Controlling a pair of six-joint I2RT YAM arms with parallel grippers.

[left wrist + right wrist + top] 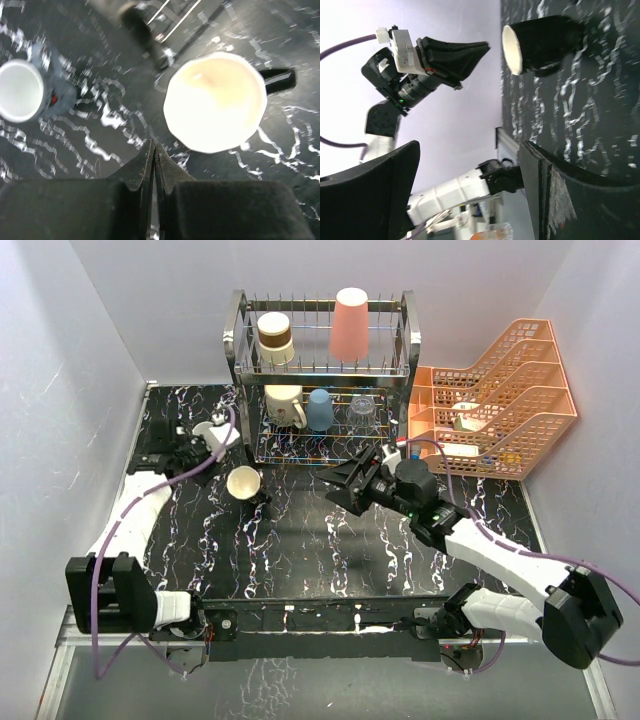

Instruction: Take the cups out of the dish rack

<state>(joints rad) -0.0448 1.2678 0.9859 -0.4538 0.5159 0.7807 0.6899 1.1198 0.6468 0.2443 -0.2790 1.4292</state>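
Observation:
The steel dish rack stands at the back. Its top tier holds a brown-and-cream cup and a salmon tumbler. Its lower tier holds a cream mug, a blue cup and a clear glass. A black mug with a cream inside stands on the table, and it also shows in the left wrist view. A small white cup stands left of it. My left gripper is shut and empty, raised above the table beside the black mug. My right gripper is open and empty in front of the rack.
Orange mesh stacked trays with small items stand at the back right. White walls close in the table on three sides. A foot of the rack stands just beyond the black mug.

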